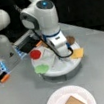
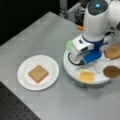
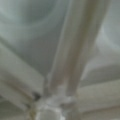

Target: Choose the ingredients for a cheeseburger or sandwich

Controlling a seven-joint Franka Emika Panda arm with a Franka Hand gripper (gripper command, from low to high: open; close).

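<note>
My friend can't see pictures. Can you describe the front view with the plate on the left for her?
A white robot arm's gripper reaches down onto a round white tray holding cheese, a patty and toast. Left of it, one toast slice lies on a white plate.

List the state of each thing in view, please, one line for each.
Toast slice: flat on the white plate.
Second toast, patty, cheese, tomato, lettuce: on the round tray.
End effector: low over the tray; fingers hidden.

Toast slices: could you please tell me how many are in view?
2: one toast slice on the white plate, another on the round tray; the arm may hide more.
</note>
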